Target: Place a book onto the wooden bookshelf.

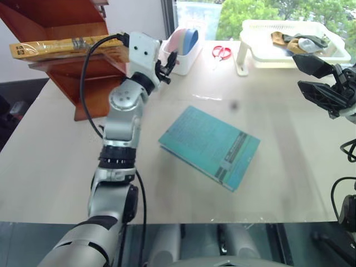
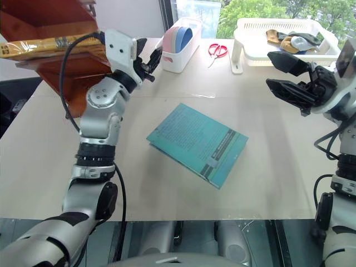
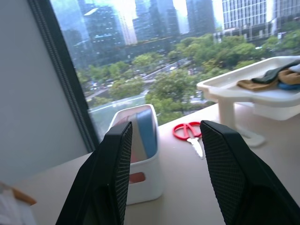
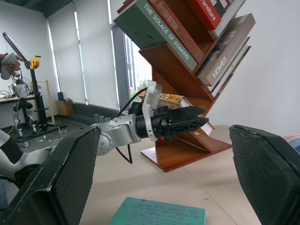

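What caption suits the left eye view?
Yellow book lies on the wooden bookshelf; left gripper open beside it.

My left arm is covering part of the yellow-orange paperback book [image 1: 50, 48], and the reddish-brown wooden bookshelf [image 1: 67, 22] is running off the top edge.

Head eyes overlook table [image 1: 67, 167]; wrists face opposite ways

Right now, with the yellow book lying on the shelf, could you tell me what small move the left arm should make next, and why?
Probably draw the left claw back toward the robot, away from the wooden bookshelf. The book already lies flat on a shelf, and the claw stands open and empty beside it, so no grasp seems needed.
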### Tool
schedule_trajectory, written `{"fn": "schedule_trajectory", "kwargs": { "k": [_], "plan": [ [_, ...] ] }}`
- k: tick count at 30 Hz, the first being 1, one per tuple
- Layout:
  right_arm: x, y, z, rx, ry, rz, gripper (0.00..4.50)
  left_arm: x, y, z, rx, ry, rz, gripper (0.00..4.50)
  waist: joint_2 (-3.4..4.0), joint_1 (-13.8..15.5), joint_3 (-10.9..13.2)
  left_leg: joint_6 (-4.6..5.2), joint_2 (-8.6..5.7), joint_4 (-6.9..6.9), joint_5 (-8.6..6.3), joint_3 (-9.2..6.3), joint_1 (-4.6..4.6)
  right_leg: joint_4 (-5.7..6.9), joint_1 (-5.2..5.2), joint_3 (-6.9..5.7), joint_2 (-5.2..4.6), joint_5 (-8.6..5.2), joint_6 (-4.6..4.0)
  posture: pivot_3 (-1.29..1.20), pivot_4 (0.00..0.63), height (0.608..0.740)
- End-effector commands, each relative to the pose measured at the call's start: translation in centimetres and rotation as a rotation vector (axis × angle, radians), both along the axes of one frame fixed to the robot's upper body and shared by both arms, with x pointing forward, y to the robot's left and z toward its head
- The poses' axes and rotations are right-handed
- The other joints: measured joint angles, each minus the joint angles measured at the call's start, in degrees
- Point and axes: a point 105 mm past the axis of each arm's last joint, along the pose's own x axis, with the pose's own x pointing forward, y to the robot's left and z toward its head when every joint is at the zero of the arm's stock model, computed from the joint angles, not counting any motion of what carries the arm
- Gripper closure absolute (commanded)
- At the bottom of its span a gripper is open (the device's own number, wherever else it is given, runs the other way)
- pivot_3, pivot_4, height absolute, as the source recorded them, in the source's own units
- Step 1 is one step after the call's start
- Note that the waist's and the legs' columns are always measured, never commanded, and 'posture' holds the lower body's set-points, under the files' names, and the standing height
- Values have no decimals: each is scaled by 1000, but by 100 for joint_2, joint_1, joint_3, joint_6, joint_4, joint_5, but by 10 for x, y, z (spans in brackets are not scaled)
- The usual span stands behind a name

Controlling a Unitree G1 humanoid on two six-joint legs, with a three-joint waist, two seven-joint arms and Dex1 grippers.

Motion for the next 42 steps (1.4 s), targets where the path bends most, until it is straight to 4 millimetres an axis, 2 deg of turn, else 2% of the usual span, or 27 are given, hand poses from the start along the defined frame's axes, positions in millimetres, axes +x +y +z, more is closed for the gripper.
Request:
{"fn": "schedule_trajectory", "kwargs": {
  "k": [1,11,16,22,31,36,39,42],
  "plan": [
    [-6,-5,13,-1,-68,-6,0,2,12,21,4,-127,157,2080,0,11,0,0,-1,0,0,-1,0,0,0,-1,0,0,0,0,150,740],
    [-6,-6,12,9,-68,-6,0,10,47,17,-113,-154,343,2080,0,67,0,0,-4,-1,0,-2,-1,-2,-1,-1,-3,0,0,0,150,740],
    [-4,-7,8,10,-63,-13,0,10,40,12,-102,-128,284,2080,0,76,0,-1,-6,-2,0,0,-2,-3,0,-6,-4,0,0,0,150,740],
    [-4,-7,4,8,-59,-18,0,9,33,-8,-89,-63,227,2080,0,76,0,-1,-8,-2,1,0,-2,-4,1,-8,-5,0,0,0,150,740],
    [-3,-9,1,3,-48,-35,0,4,35,-35,-51,8,237,2080,0,76,0,-1,-8,-3,1,-2,-1,-4,1,-8,-5,0,0,0,150,740],
    [0,-14,-13,-17,2,-65,0,-3,47,-59,-24,89,255,2080,0,73,0,-1,-8,-3,1,-3,-1,-4,2,-8,-5,0,0,0,150,740],
    [3,-22,-32,-43,68,-116,0,-13,61,-82,-11,174,263,2080,0,73,-1,-1,-5,-7,1,-4,1,-7,4,-8,-6,0,0,0,150,740],
    [4,-27,-53,-71,132,-161,0,-27,66,-101,-26,260,219,2080,0,75,-1,-1,3,-12,1,-4,3,-10,5,-7,-7,0,0,0,150,740]
  ]
}}
